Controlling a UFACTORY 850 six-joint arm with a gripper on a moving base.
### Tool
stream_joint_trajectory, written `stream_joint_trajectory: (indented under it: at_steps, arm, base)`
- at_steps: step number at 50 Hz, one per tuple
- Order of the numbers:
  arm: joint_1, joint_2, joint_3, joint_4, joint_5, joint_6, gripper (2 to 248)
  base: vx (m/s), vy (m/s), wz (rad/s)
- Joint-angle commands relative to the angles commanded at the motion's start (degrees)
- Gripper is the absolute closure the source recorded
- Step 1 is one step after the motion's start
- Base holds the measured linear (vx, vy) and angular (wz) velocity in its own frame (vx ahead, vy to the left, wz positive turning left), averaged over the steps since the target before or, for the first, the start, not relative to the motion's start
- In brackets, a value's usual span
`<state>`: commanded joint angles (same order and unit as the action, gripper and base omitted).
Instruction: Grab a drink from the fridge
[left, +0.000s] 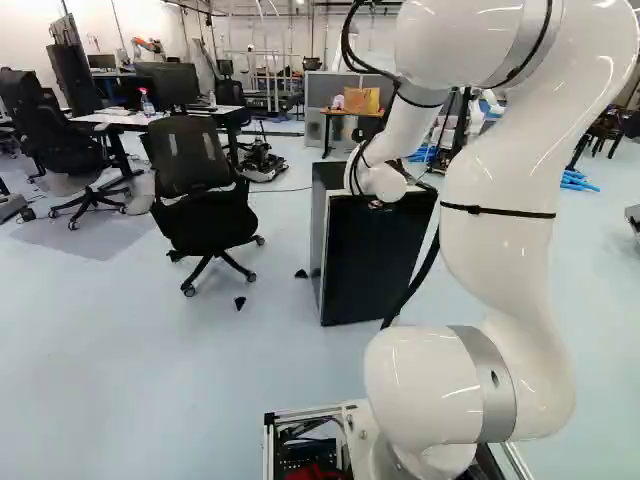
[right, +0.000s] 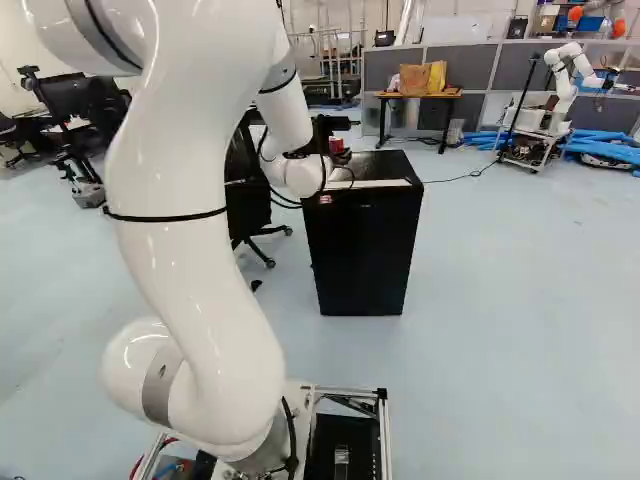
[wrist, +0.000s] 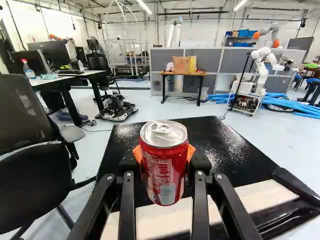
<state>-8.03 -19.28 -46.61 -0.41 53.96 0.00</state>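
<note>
Fridge: black, standing on the floor ahead of the base, with a pale strip across its top near the front edge.
Red can: upright, silver lid upward, above the fridge; not possible to tell exactly how high over the top.
Fingers: clamped on the red can from two sides, above the fridge, with orange pads showing at both sides of the can.
White arm: reaching forward from the base to the fridge, with the wrist near the front part of its top.
Office chair: to the left of the fridge, apart from it.
Small dark pieces: lying on the floor, also to the left of the fridge.
Tabletop: well behind the fridge, carrying paper bags.
Another robot: far behind the fridge and to its right, mounted on a cart.
Blue tubes: on the floor, far behind the fridge, to the right.
</note>
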Motion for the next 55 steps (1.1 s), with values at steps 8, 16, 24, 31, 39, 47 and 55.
stream_joint_trajectory:
  at_steps: [8, 16, 24, 31, 39, 47, 55]
  arm:
    - [0.9, 3.7, 4.4, 0.0, -0.4, 0.0, 151]
    - [1.8, 7.8, 9.2, 0.1, -0.9, 0.0, 151]
    - [2.8, 12.1, 14.3, 0.1, -1.4, 0.0, 151]
    - [3.5, 15.5, 18.3, 0.2, -1.7, 0.0, 151]
    - [4.3, 19.0, 22.4, 0.2, -2.1, 0.0, 151]
    - [5.1, 22.2, 26.2, 0.3, -2.5, 0.0, 151]
    - [5.7, 25.0, 29.5, 0.3, -2.8, 0.0, 151]
  base:
    - [0.0, 0.0, 0.0]
    - [0.0, 0.0, 0.0]
    - [0.0, 0.0, 0.0]
    - [0.0, 0.0, 0.0]
    - [0.0, 0.0, 0.0]
    - [0.0, 0.0, 0.0]
    - [0.0, 0.0, 0.0]
